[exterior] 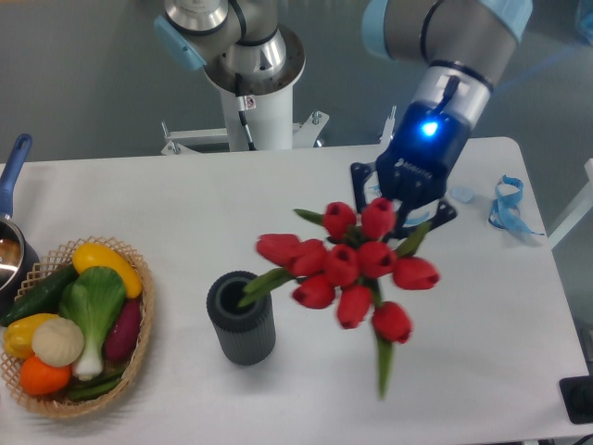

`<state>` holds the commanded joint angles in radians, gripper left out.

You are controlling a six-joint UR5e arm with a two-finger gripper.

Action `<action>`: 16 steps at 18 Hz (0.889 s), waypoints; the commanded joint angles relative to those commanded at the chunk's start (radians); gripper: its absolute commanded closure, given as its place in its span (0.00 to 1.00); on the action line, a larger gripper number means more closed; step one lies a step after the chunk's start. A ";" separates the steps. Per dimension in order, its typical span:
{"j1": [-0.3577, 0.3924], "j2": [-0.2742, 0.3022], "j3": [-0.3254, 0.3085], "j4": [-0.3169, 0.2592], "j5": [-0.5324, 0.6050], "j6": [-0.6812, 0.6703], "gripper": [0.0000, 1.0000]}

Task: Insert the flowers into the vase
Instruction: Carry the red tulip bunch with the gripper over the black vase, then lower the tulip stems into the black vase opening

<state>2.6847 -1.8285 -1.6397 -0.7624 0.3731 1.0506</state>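
Observation:
The flowers [347, 264], a bunch of red tulip buds with green stems and leaves, hang in the air right of the vase. One leaf tip reaches over the vase's mouth. My gripper [397, 209] sits directly behind and above the bunch, shut on its stems; the buds hide the fingertips. The vase [241, 318], a dark grey ribbed cylinder with an open round mouth, stands upright on the white table, left of and below the bunch.
A wicker basket [139, 334] of toy vegetables sits at the table's left front. A pot with a blue handle [11, 176] is at the far left edge. A blue ribbon [510, 206] lies at the right rear. The robot base [248, 83] stands behind the table.

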 joint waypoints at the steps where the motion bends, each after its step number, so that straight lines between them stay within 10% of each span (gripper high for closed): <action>1: -0.017 -0.002 -0.009 0.002 -0.023 0.024 0.90; 16: -0.089 0.003 -0.170 0.003 -0.246 0.177 0.90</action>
<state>2.5955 -1.8254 -1.8101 -0.7593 0.1273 1.2272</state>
